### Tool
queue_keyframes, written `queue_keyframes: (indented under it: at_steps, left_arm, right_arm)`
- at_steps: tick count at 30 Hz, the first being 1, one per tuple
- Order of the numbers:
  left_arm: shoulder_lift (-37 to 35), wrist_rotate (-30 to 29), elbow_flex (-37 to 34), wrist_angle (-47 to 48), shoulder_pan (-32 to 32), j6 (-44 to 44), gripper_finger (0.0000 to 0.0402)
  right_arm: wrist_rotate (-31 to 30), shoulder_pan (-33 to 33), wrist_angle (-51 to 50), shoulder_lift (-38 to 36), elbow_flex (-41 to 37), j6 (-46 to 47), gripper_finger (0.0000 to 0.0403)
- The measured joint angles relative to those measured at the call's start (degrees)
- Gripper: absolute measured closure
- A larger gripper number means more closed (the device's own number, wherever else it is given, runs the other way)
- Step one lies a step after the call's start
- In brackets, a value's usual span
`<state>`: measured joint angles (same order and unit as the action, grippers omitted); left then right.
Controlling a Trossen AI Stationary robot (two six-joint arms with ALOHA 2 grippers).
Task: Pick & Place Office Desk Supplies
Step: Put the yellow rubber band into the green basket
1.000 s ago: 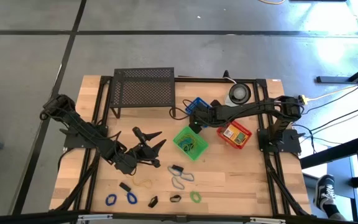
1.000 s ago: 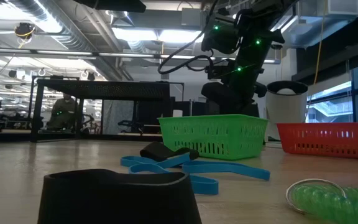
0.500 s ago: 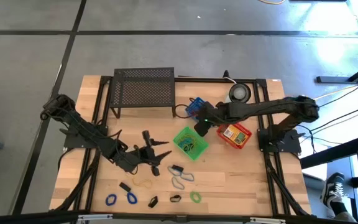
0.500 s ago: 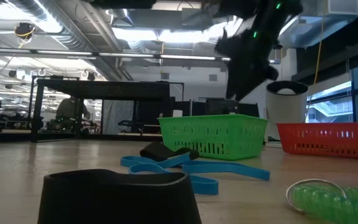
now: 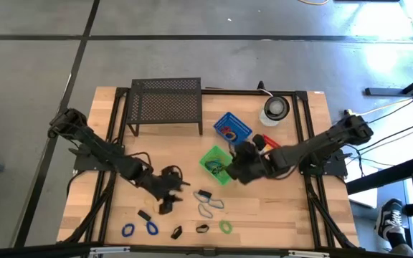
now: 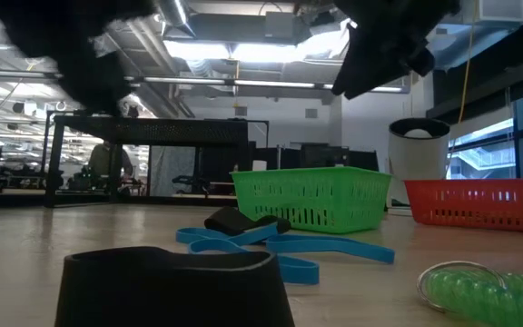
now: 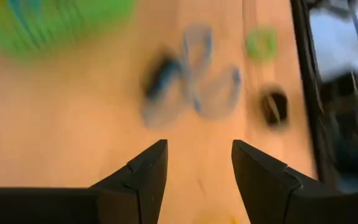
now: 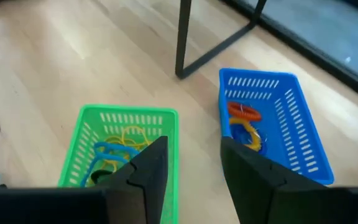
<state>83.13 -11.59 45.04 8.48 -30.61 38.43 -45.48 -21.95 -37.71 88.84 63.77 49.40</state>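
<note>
Loose supplies lie on the table near its front edge: pale blue loops and a black clip (image 5: pixel 206 203), a tan band (image 5: pixel 165 211), blue loops (image 5: pixel 139 228), black clips (image 5: pixel 144 215) and a green loop (image 5: pixel 225 226). My left gripper (image 5: pixel 171 197) hangs open above the table just left of the pale blue loops (image 7: pixel 201 93), with nothing between its fingers (image 7: pixel 199 158). My right gripper (image 5: pixel 231 170) is open over the right edge of the green basket (image 5: pixel 216 163), which holds blue and yellow bands (image 8: pixel 114 149). Its fingers (image 8: pixel 193 155) are empty.
A blue basket (image 5: pixel 232 129) with red and yellow loops stands behind the green one. A red basket (image 5: pixel 265 144) shows partly under the right arm. A black mesh rack (image 5: pixel 166 104) and a round white and grey object (image 5: pixel 274 107) stand at the back.
My right gripper has swung from over the blue basket toward the table's near edge and now hangs by the green basket's right edge. My left gripper has sunk and gone toward the near edge, rolling and tipping down toward the loose loops.
</note>
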Motion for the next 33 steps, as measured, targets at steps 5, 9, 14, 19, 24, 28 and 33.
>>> queue_keyframes:
  at_steps: [5, 9, 14, 19, 24, 28, 33]
  left_arm:
    - [0.0, 10.84, 0.0, 9.65, -4.75, 10.75, 0.0228]
    - [0.0, 10.44, 0.0, 13.91, -10.21, 9.56, 0.023]
    - [0.61, 4.29, 0.0, 14.38, -15.22, 5.3, 0.0235]
    - [3.86, 3.8, 0.0, 14.5, -17.02, 4.76, 0.0242]
    - [8.34, 3.54, 0.0, 14.45, -17.4, -2.5, 0.0252]
    - [11.55, 3.23, 0.28, 14.54, -17.02, -7.77, 0.026]
    - [12.87, 3.01, 0.52, 16.19, -17.09, -10.69, 0.0284]
  right_arm:
    - [-3.4, -2.32, 1.06, 1.82, 0.0, -1.59, 0.0255]
    - [-4.01, -2.0, 1.04, 1.83, 0.0, -2.13, 0.0256]
    - [-5.06, -2.01, 1.04, 1.83, -0.01, -2.28, 0.0256]
    - [-5.09, -1.99, 1.04, 1.83, -0.02, -2.28, 0.0257]
    - [-5.09, -1.99, 1.05, 1.83, -0.02, -2.29, 0.0257]
    - [-5.09, -1.99, 1.28, 1.83, -0.01, -2.3, 0.0257]
    - [-5.09, -1.99, 1.31, 1.83, -0.01, -2.31, 0.0257]
